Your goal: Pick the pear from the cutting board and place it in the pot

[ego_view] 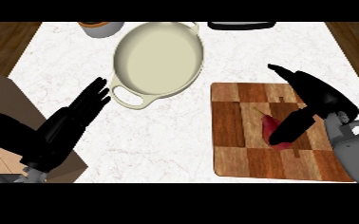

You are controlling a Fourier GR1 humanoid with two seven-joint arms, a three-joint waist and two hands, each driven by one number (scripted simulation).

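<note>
Head view, right hand [319,102]?
— Thumb [291,126] lies over the red pear [269,128] on the cutting board [231,133], fingers spread, not closed.
Left hand [67,123]?
— Fingers straight, beside the cream pot [129,97].

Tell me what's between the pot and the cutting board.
Nothing: the head view shows only bare white counter between the pot and the cutting board.

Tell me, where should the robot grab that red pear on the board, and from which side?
Probably around its broad lower body, from above and the right. The pear lies flat on the cutting board, stem toward the pot, and the right hand is already over it, thumb across its right side.
</note>
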